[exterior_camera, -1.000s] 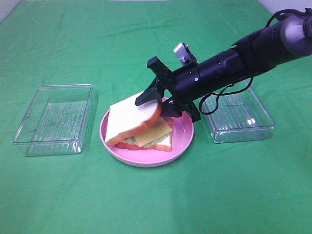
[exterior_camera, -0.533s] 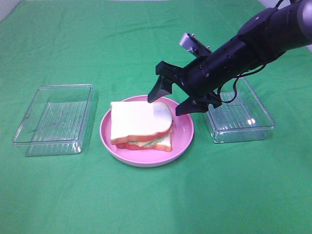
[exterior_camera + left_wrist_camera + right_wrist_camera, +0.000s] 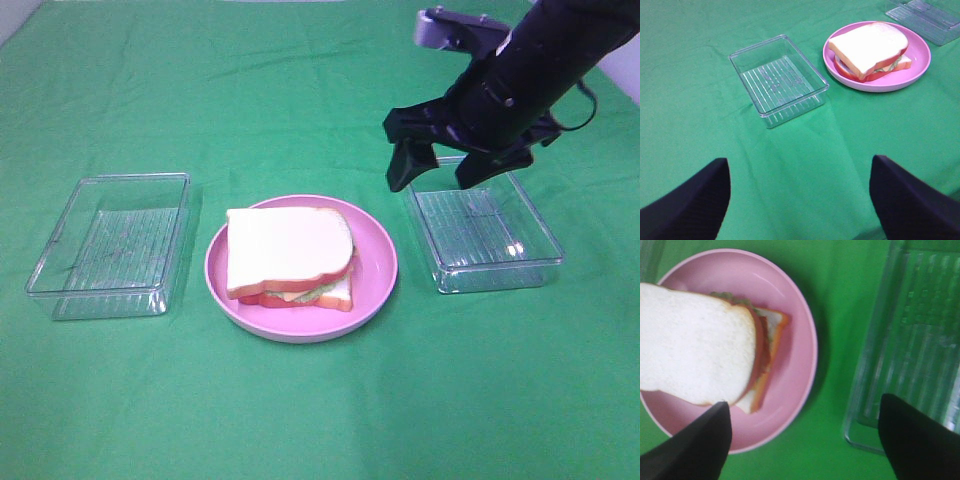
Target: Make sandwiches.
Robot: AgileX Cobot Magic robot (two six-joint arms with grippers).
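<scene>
A round pink plate (image 3: 375, 285) sits mid-table on a green cloth (image 3: 300, 420). On it lies a stacked sandwich (image 3: 290, 255): white top bread slice (image 3: 285, 245) w/ orange-brown crust, a bottom bread slice (image 3: 338, 292) peeking out beneath, and slivers of yellow cheese (image 3: 292, 296), green lettuce (image 3: 318, 290) and reddish tomato (image 3: 262, 299) showing at the edge. The top slice sits skewed, overhanging the bottom one.

Two clear plastic trays flank the plate. The left tray (image 3: 110, 245) shows nothing inside but its ribbed floor. The right tray (image 3: 485, 232) likewise shows only its ribbed base.

The right gripper (image 3: 435, 170) hangs in the air above the near-plate end of the right tray, fingers spread wide, holding nothing and touching nothing. The sandwich lies off to one side of those fingers, well below and apart from them — in the right wrist view the plate sits beside one finger (image 3: 695, 445) and the tray rim beside the other.

The left gripper (image 3: 800, 200) hovers over bare cloth, fingers spread wide, gripping nothing. The left tray lies ahead of its fingertips, w/ the plate and sandwich further on.

Open cloth surrounds plate and trays on all sides; a narrow green strip separates the plate from each tray. The cloth's far left corner shows a pale edge (image 3: 15, 20).
</scene>
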